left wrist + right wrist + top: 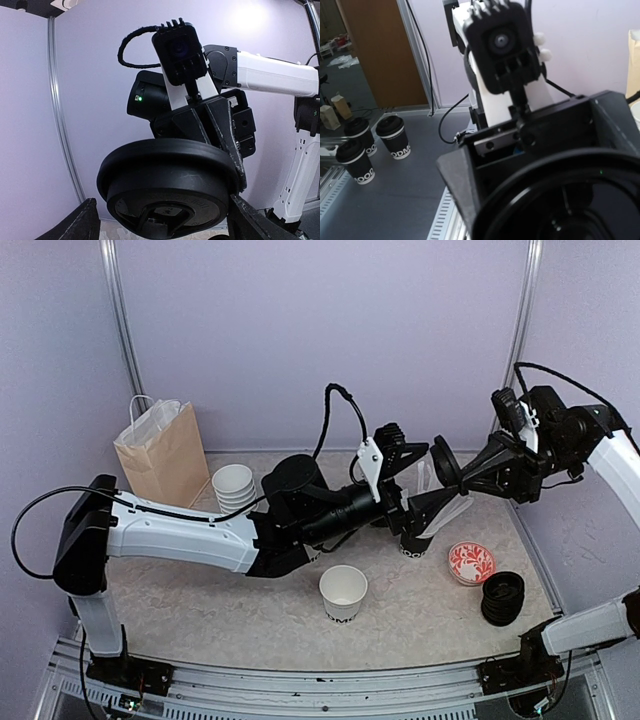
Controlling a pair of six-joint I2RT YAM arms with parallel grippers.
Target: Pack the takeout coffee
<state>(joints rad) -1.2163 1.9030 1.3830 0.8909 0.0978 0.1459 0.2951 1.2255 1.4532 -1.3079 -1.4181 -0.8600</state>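
Claws meet above the middle of the desk point(200, 610): the right claw point(462, 472) is clamped on the rim of a round black lid point(446, 462), holding it on edge, tilted toward the other arm. The left claw point(422, 478) stands wide, facing the lid, and in the left wrist view its fingers point(75, 225) sit to either side of the disc, which fills the gap between them; whether they touch it cannot be told. Just below the pair stands a black cup with white sticks point(413, 543). An open-topped white paper cup point(343, 592) with black lettering stands nearer the front edge, well apart from the lid. To the right lie a red-patterned dish point(471, 562) and a stack of black lids point(502, 597); at the back left stand stacked white cups point(233, 488) and a brown paper bag point(163, 452).
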